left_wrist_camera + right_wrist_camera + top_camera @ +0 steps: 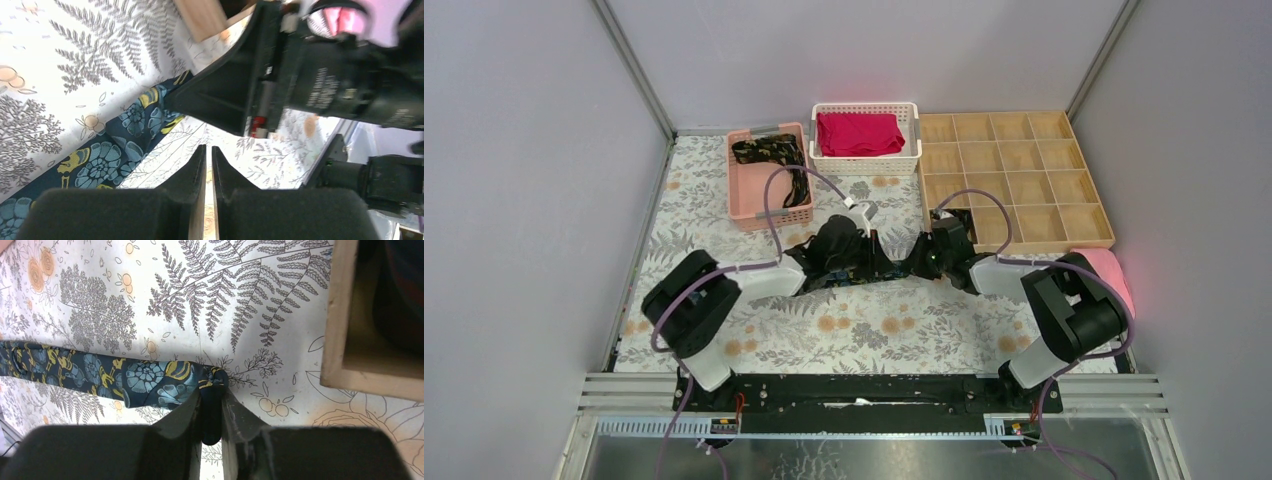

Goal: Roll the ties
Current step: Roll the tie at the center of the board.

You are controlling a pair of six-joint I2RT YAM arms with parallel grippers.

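Roll's start: your right pincer point(211, 407) grips the tie point(145, 380) by its end on the counter point(250, 300). Your left pincer point(209, 152), at nine o'clock, sits clenched and empty. Next, probably curl that end over.

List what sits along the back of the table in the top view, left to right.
Pink basket holding a tie → white basket holding a red cloth → wooden divided tray.

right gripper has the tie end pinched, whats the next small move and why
Probably rotate the right gripper so the pinched tip folds back over the tie and starts a coil. Its jaws are closed on the bunched tip, while the rest of the strip lies flat and unrolled; the left gripper sits shut beside it.
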